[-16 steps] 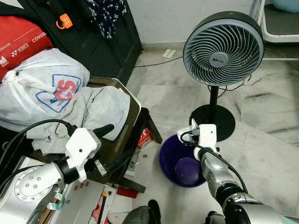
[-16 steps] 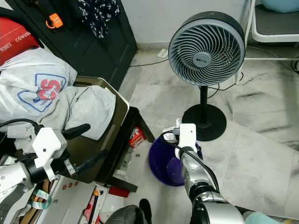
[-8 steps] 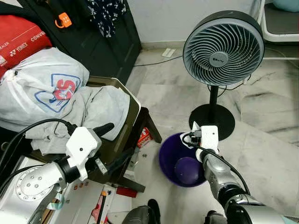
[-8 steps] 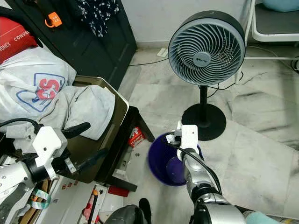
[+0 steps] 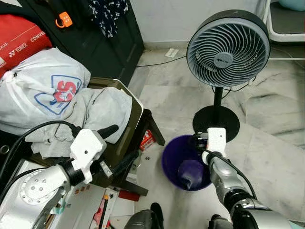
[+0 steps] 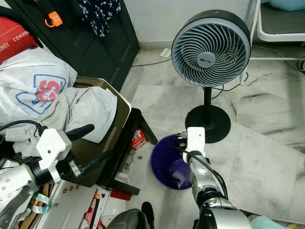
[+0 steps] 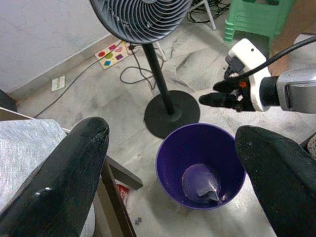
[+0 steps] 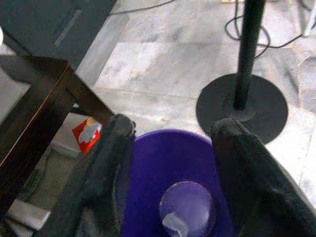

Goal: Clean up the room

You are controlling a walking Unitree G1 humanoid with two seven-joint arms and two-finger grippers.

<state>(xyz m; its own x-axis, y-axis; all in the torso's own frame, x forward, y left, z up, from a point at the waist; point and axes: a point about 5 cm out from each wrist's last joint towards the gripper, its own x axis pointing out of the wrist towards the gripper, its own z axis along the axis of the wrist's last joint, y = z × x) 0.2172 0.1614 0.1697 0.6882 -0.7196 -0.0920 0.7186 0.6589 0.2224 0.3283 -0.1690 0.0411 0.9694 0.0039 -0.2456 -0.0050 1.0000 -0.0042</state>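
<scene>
A purple bin stands on the marble floor beside the fan's base. A pale crumpled scrap lies at the bin's bottom, also seen as the scrap from the right wrist. My right gripper hovers over the bin's far rim, open, with nothing between its fingers. My left gripper is open and empty, held above the edge of a dark wooden chair to the bin's left.
A standing fan with a round black base and trailing cables is just behind the bin. The chair carries a grey cloth and a white bag. A red packet lies on the floor beneath the chair.
My right gripper has drifted a little right and nearer over the bin. A pale scrap now shows at the bin's bottom. The left arm has barely moved.
</scene>
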